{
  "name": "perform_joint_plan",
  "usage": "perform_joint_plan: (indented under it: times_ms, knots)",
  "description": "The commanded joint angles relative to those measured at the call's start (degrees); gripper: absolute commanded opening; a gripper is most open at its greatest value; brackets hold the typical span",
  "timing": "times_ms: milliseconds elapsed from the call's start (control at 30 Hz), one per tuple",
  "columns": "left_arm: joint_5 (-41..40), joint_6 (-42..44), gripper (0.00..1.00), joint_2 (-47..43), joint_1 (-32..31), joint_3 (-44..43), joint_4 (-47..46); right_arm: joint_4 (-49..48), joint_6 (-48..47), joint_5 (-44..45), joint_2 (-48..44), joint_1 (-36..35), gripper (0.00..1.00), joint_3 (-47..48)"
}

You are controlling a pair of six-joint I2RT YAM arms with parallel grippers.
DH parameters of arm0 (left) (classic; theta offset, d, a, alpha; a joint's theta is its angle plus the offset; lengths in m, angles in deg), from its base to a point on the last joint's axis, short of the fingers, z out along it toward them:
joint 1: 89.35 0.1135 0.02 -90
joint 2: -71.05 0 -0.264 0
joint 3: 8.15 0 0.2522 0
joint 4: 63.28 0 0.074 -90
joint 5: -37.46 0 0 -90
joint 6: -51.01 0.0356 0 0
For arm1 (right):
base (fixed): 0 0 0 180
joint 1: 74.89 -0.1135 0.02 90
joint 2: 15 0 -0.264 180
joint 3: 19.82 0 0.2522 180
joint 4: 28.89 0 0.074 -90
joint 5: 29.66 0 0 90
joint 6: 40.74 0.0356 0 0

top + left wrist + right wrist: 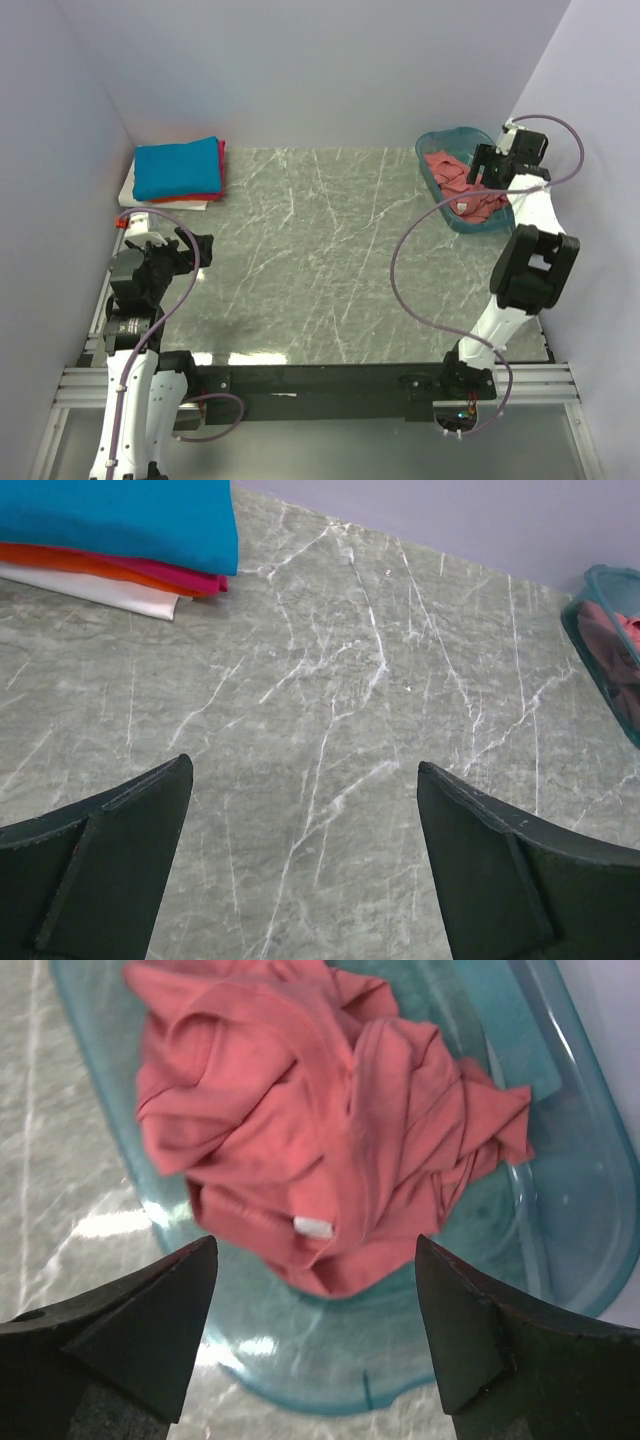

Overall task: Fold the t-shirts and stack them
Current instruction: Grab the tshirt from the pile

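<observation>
Grey-green marbled tabletop [320, 260], boxed in by pale lilac walls [330, 70] on the left, right and far sides. Along the near edge, a metal rail [320, 385] carrying both arm bases.

Just past it on the left, the left gripper [305, 765], held high near the table's left margin. Fingers spread wide, nothing between them but bare marble.

Ahead of it and across the whole middle, open stone running from the near rail towards the back wall. On the right side, a purple cable [400, 260] looping out from the right arm over the table.

Far right, a translucent teal bin [440, 135], set at an angle close to the right wall, its long side slanting towards the corner. Inside it, the salmon-pink t-shirt [330, 1130], crumpled in a heap, a small white label showing near its lower fold. Over the bin's right side, the right gripper [316, 1240], parted and empty, poised above the cloth; contact with the shirt not clear from the wrist view.

Far left, tucked against the left wall and close to the back corner, a folded stack: blue t-shirt [178, 167] on top, red one [110, 568] under it, white one [100, 588] at the bottom, both lower edges peeking out on the near side.
</observation>
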Motion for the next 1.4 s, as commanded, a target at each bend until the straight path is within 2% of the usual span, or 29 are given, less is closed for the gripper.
perform_joint_plan:
  times_ms: [0, 133, 333, 500, 533, 633, 667, 767, 800, 833, 1033, 1200, 1367]
  knots:
    - [0.54, -0.08, 0.99, -0.04, 0.00, -0.67, -1.27, 2.52, -0.84, 0.52, 3.84, 0.41, 0.85, 6.50]
    - [0.63, 0.01, 0.99, 0.31, -0.09, -0.76, -1.27, 4.44, -0.49, -0.18, 11.82, 0.50, 0.84, 12.82]
    - [0.54, 0.01, 0.99, 0.93, 0.00, -0.84, -1.18, 8.84, 0.91, -0.97, 20.54, 0.41, 0.75, 22.75]
    - [0.19, 0.01, 0.99, 1.46, 0.00, -0.84, -1.01, 11.40, 0.04, -0.44, 25.47, 0.41, 0.67, 26.90]
    - [0.10, 0.10, 1.00, 1.46, 0.00, -0.93, -0.92, 11.75, -0.14, -1.05, 25.65, 0.41, 0.64, 27.08]
    - [0.10, 0.10, 0.99, 1.81, 0.00, -1.02, -1.01, 11.40, -0.75, -2.55, 25.04, 0.33, 0.35, 25.85]
    - [0.19, 0.10, 1.00, 2.07, 0.00, -0.93, -0.92, 10.62, -1.02, -3.51, 22.94, 0.24, 0.20, 23.15]
    - [0.19, 0.10, 0.99, 2.25, 0.00, -1.11, -0.83, 4.82, -2.24, -2.48, 14.77, -1.08, 0.02, 13.39]
    - [0.19, 0.10, 0.99, 2.25, 0.00, -1.11, -0.83, 1.67, -2.60, -2.12, 12.23, -1.52, 0.01, 10.50]
    - [0.19, 0.10, 0.99, 2.34, 0.00, -1.11, -0.83, 0.51, -2.86, -1.68, 7.24, -2.04, 0.00, 5.33]
    - [0.54, 0.01, 0.99, 2.16, 0.08, -1.11, -0.92, -5.11, -4.97, 3.76, -12.37, -6.35, 0.00, -8.50]
    - [0.80, 0.18, 0.99, 1.90, 0.08, -1.11, -0.74, -4.78, -5.85, 6.94, -20.75, -10.30, 0.00, -8.96]
    - [0.63, 0.10, 1.00, 1.37, 0.17, -1.02, -0.83, -1.00, -6.47, 7.55, -26.99, -13.73, 0.00, -2.38]
